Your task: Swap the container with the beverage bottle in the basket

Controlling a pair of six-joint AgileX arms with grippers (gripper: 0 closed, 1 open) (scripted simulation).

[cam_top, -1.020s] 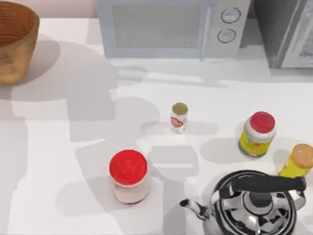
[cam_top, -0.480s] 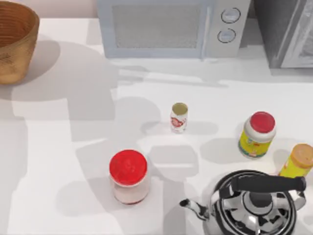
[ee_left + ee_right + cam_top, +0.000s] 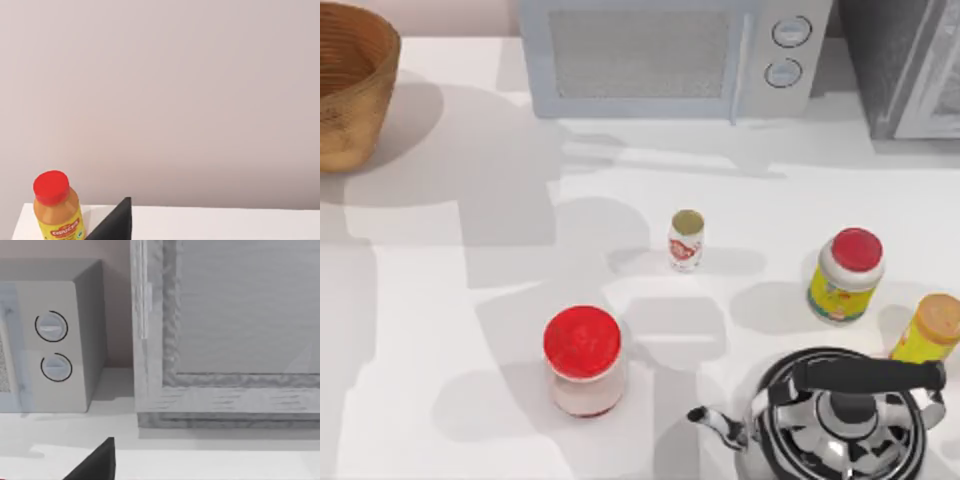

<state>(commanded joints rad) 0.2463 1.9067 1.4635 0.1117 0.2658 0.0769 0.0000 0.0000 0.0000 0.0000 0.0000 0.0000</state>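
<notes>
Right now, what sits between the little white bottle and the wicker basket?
Nothing: in the top view, bare white table runs from the beverage bottle to the basket.

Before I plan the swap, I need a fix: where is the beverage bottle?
In the top view the beverage bottle stands upright near the table's middle, apart from everything, with the red-lidded jar nearer the front-left and the microwave behind it.
</notes>
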